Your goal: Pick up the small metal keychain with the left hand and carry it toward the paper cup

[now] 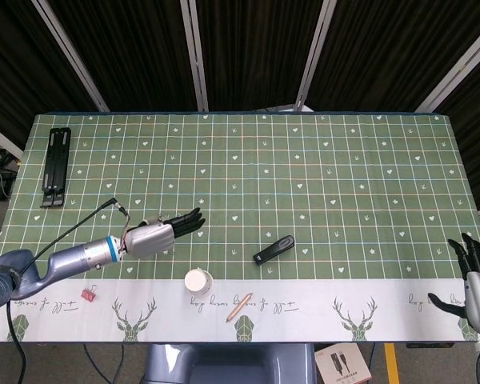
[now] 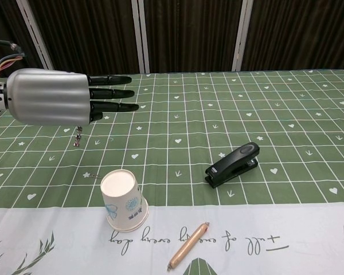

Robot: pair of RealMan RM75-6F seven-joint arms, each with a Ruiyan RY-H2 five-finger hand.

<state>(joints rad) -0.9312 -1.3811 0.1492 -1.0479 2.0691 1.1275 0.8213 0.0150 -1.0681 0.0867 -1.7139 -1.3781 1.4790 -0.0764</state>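
My left hand (image 1: 154, 237) (image 2: 49, 96) hovers above the green cloth, left of centre, with its dark fingers (image 2: 110, 92) stretched out flat toward the right. A small metal keychain (image 2: 77, 137) dangles from under the palm, held from below; the head view hides it. The white paper cup (image 1: 198, 281) (image 2: 124, 199) stands upside down near the front edge, to the right of the hand and nearer the front. My right hand (image 1: 478, 276) hovers open at the far right front corner, holding nothing.
A black stapler (image 1: 274, 250) (image 2: 233, 164) lies right of the cup, and a tan sausage (image 1: 238, 306) (image 2: 188, 246) on the white front strip. A black folding stand (image 1: 56, 166) sits at the far left and a red clip (image 1: 89, 294) under my left forearm.
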